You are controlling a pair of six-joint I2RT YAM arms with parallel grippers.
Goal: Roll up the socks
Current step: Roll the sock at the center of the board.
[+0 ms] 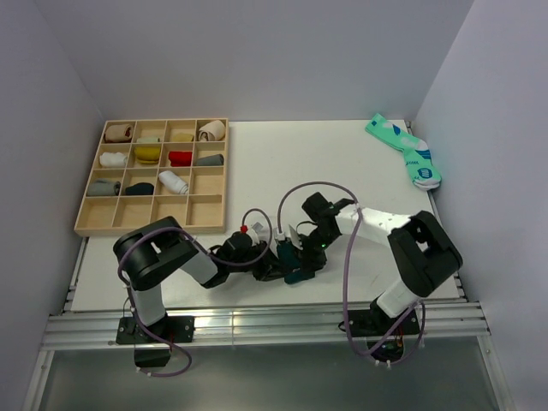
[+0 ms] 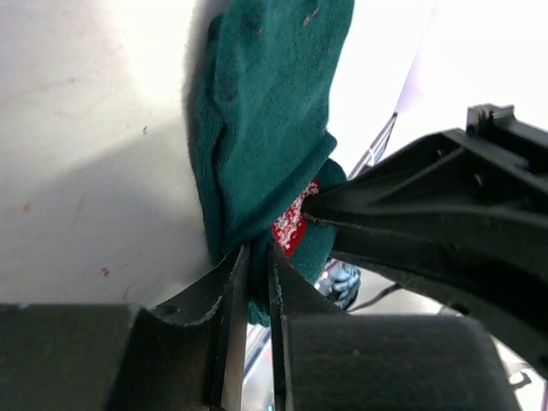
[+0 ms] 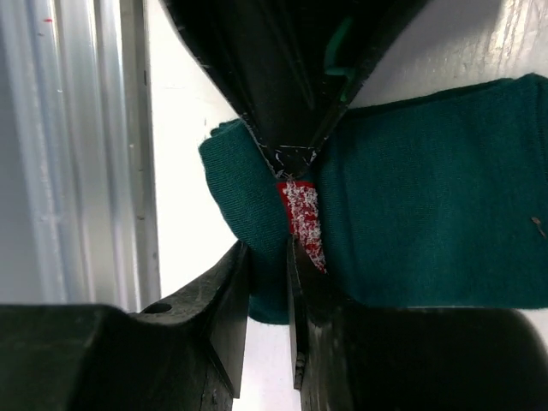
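Note:
The dark green sock (image 1: 299, 268) lies bunched near the table's front edge between both grippers. Its red-and-white figure shows in the left wrist view (image 2: 291, 224) and the right wrist view (image 3: 302, 218). My left gripper (image 1: 272, 259) is shut on the sock's cuff edge (image 2: 257, 257). My right gripper (image 1: 301, 247) is shut on a fold of the same sock (image 3: 268, 248), opposite the left gripper's fingers (image 3: 291, 128). In the left wrist view the right gripper's fingers (image 2: 411, 223) press in from the right. The white sock with black cuff stripes is out of view.
A wooden compartment tray (image 1: 152, 214) with several rolled socks stands at the back left. A mint-green pair (image 1: 404, 150) lies at the far right. The aluminium rail (image 1: 257, 325) runs along the table's front edge, close to the sock.

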